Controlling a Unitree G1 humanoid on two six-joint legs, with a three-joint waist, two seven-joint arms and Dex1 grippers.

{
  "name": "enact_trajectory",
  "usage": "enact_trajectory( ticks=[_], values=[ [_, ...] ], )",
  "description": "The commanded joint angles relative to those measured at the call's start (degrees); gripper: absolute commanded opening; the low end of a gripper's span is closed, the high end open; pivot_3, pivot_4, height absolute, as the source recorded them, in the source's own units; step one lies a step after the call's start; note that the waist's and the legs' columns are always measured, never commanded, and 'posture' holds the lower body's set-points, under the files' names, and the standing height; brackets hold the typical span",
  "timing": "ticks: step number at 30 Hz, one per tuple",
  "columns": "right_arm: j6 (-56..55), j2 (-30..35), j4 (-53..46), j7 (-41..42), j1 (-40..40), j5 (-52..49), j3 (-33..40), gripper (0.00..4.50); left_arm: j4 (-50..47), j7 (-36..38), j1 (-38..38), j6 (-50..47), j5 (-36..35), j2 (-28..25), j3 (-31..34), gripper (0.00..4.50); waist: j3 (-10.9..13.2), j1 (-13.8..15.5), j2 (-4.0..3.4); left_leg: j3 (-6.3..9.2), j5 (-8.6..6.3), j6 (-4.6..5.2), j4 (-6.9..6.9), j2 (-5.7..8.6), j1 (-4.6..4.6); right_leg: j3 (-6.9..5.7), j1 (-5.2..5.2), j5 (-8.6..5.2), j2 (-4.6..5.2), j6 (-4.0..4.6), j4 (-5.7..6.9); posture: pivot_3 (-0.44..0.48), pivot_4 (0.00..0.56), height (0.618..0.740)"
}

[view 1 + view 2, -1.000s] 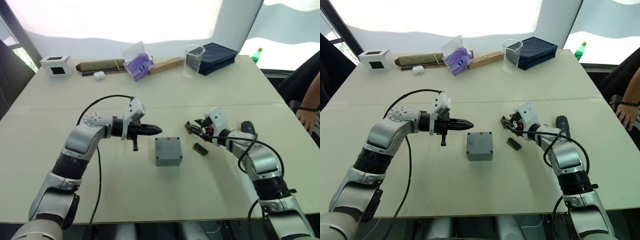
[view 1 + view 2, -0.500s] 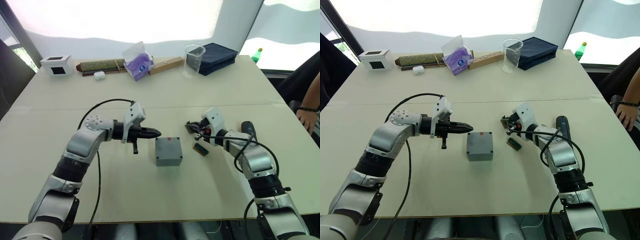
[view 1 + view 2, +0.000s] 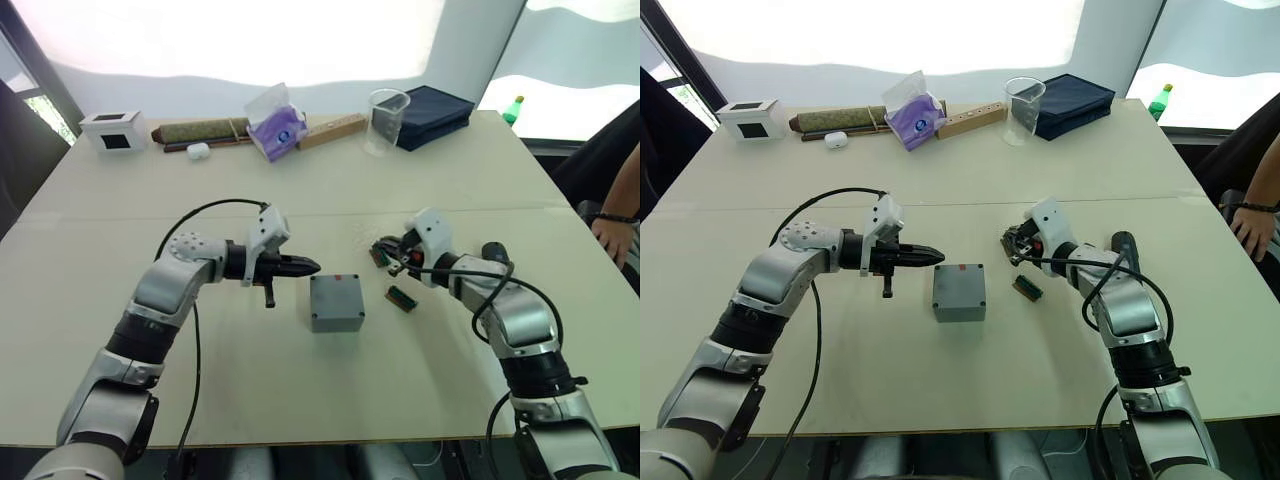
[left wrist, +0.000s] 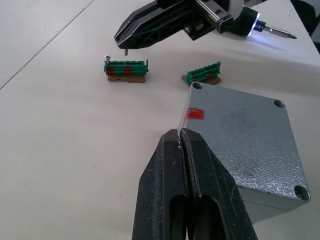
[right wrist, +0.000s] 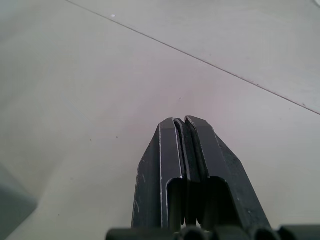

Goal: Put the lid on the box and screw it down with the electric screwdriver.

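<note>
We see the box [image 3: 336, 302] sitting near mid-tabletop [image 3: 300, 390] with its lid [image 4: 245, 142] already on, unmoved since a second ago. Our left tool [image 3: 312, 265] is pinched tight on nothing, its tip just left of the box and slightly back from before. Our right tool [image 3: 380, 247] is also pressed together, now lifted a little farther above the green strips [image 3: 402, 297]. The electric screwdriver [image 3: 497, 253] lies behind that arm.

Pale beige table [image 3: 300, 390] with seam line running across, bright daylight glaring through white backdrop [image 3: 230, 40] along far edge.
</note>
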State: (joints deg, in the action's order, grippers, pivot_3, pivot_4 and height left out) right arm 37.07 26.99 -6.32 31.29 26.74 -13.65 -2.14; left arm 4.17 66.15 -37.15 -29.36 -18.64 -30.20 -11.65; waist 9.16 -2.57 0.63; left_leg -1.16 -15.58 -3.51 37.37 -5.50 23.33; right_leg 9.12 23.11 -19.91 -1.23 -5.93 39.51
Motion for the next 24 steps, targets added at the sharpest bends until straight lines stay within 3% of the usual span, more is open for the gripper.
enact_trajectory(
  ticks=[1,6,11,24],
  values=[
    [2.7,0.7,-7.4,-0.6,0.6,-1.9,2.5,0.09,-2.2,0.0,0.0,-0.3,-1.2,0.1,0.9,0.00,0.0,0.0,0.00,0.00,0.00,0.00,0.00,0.00,0.00,0.00,0.00,0.00,0.00,0.00,0.00,0.000,0.150,0.740],
    [9.2,1.0,-22.2,0.1,-3.8,-7.5,2.8,0.09,-6.9,5.2,0.9,-2.1,-1.7,-5.7,-0.5,0.00,0.0,-0.1,0.00,0.02,0.00,0.00,-0.04,0.00,0.03,0.00,0.08,0.00,0.00,0.00,0.04,0.000,0.150,0.740],
    [12.9,0.4,-30.5,-0.6,-9.5,-11.4,1.5,0.09,-6.5,5.2,0.5,-2.1,-2.1,-6.5,-0.3,0.00,0.0,0.2,-0.01,0.02,0.01,-0.01,-0.03,0.00,0.03,-0.01,0.03,0.00,-0.01,0.00,0.03,0.000,0.150,0.740],
    [10.8,0.5,-28.4,-2.9,-12.2,-9.6,-1.6,0.09,-4.4,5.1,1.0,0.1,-1.2,-5.4,-0.8,0.00,0.0,0.0,-0.01,0.03,0.01,-0.02,0.01,0.01,0.03,0.00,0.03,0.00,-0.01,0.00,0.03,0.000,0.150,0.740]
  ],
)
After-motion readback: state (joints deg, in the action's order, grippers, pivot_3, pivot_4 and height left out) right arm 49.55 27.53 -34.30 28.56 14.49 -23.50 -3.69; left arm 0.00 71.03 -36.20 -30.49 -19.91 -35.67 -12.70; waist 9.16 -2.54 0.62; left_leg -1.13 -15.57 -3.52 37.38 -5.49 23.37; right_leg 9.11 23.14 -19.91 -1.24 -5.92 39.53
